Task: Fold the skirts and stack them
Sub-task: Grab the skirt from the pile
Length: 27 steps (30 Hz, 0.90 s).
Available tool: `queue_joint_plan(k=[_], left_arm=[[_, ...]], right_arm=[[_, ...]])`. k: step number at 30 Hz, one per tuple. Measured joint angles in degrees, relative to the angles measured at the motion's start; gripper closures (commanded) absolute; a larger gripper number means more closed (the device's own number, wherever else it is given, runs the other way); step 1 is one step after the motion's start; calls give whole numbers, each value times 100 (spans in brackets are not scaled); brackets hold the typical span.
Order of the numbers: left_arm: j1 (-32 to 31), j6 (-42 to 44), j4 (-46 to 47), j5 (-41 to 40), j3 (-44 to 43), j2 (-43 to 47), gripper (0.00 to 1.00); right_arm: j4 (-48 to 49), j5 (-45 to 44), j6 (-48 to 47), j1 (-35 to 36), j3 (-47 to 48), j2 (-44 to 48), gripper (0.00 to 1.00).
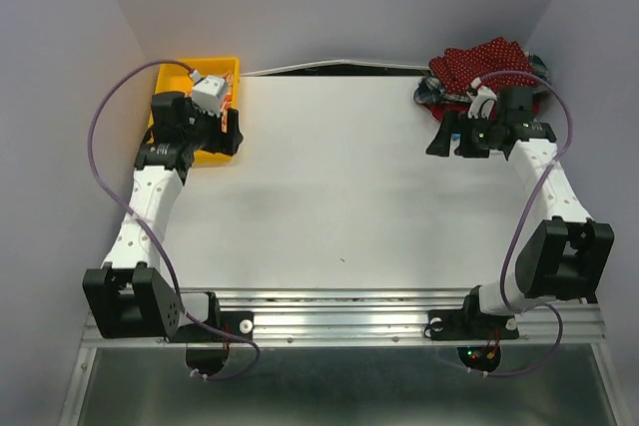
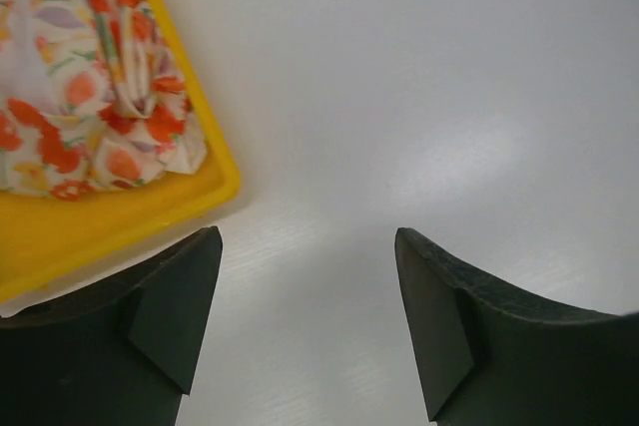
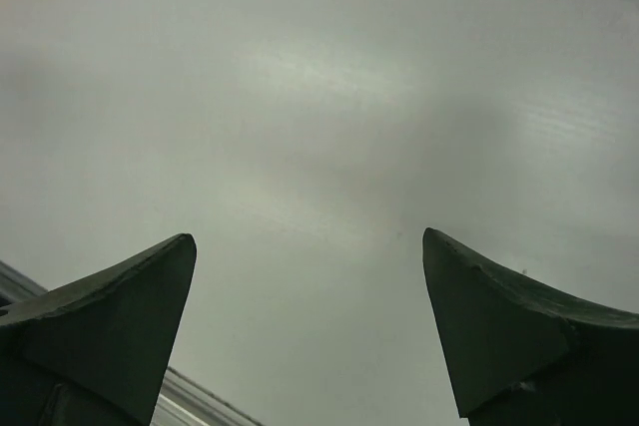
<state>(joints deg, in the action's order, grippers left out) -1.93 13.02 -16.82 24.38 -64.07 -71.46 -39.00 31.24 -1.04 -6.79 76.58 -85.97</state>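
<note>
A cream skirt with orange-red blobs (image 2: 90,77) lies bunched in a yellow bin (image 2: 120,226) at the table's far left corner. My left gripper (image 2: 305,246) hangs open just off the bin's corner, over bare table, with nothing between its fingers; in the top view the left gripper (image 1: 228,135) sits at the yellow bin's (image 1: 222,69) near right edge. A dark red skirt with tiny white dots (image 1: 484,59) tops a heap at the far right corner, with darker cloth (image 1: 431,97) showing under it. My right gripper (image 1: 451,144) stands open and empty just in front of that heap.
The white table (image 1: 339,187) spreads between the two arms. Grey walls close in the back and both sides. Purple cables loop from each arm. A metal rail (image 1: 339,311) carrying the arm bases runs along the near edge.
</note>
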Motion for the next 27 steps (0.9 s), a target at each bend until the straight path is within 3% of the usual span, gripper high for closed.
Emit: queue_joint_plan(k=[5, 12, 19, 21, 22, 23, 24, 27], left_arm=[[586, 278, -101, -684, -1456, -1163, 20], [994, 973, -767, -1016, -3897, -3716, 22], [1016, 1668, -1401, -1147, -4662, -5362, 26], [1016, 1794, -1491, -1231, -4682, -5602, 34], [1016, 1832, -1521, -1270, -4684, -5687, 50], [1014, 1856, -1539, -1338, -4684, -5751, 58], [1016, 1869, -1552, -1403, -4684, -5794, 76], [1032, 1858, -1558, -1504, -4741, -5799, 100]], right_arm=[[-271, -479, -199, 251, -940, 295, 0], [-402, -1080, -369, 236, -1078, 269, 0], [-452, -1093, -452, 236, -1075, 280, 0], [-452, -1093, -472, 236, -1078, 280, 0], [-450, -1093, -474, 236, -1075, 282, 0], [-448, -1093, -474, 236, -1075, 282, 0], [-450, -1095, -474, 236, -1075, 280, 0], [-450, -1093, -472, 236, -1075, 280, 0]])
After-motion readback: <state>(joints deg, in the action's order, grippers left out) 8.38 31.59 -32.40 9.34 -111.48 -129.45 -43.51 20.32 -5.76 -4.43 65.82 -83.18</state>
